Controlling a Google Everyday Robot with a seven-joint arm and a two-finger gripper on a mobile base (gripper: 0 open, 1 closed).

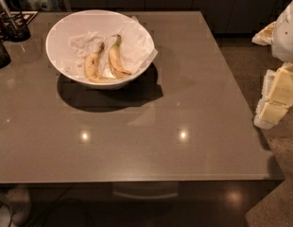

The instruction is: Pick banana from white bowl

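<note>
Table: one; open room front, right.
White bowl: one, far-left.
Bananas: two; banana right, stubbier banana left.
Gripper: off right edge; grip, I can't tell.

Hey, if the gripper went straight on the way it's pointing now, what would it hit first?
Probably the table at its right edge, or the floor beside it; depth is unclear. The gripper sits off the table's right side, aimed down-left.

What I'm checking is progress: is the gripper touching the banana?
No, the gripper is beside the table; the banana lies in the white bowl.
</note>
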